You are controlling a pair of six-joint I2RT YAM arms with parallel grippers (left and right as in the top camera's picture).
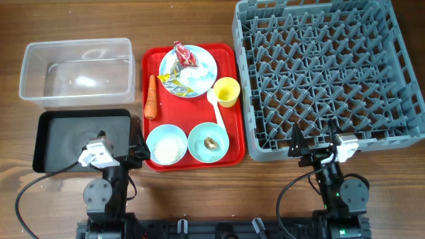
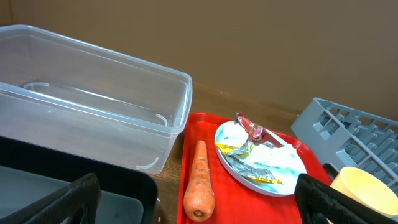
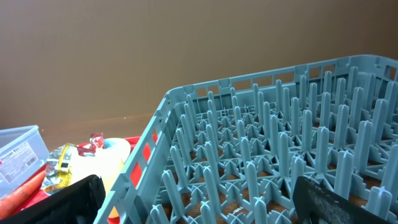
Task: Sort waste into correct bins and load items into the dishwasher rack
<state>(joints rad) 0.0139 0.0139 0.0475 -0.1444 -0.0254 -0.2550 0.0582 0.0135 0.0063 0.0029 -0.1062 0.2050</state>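
The left end effector [image 2: 198,202] is hanging with its fingers wide apart at the near edge of the black tub [image 1: 83,139], and the right end effector [image 3: 199,202] is gaping too, gripping nothing, before the grey dishwasher rack [image 1: 325,73]. Between them on the desk [image 1: 199,199], the red tray [image 1: 226,158] is carrying the plate [image 1: 206,65] with wrappers [image 1: 184,54], the carrot [image 1: 151,97], yellow cup [image 1: 226,91], spoon [image 1: 215,106], a bowl of rice [image 1: 167,144] and a bowl holding a brown lump [image 1: 208,143]. The clear tub [image 1: 76,72] is showing a white sticker [image 3: 15,158] whose print is too small to read.
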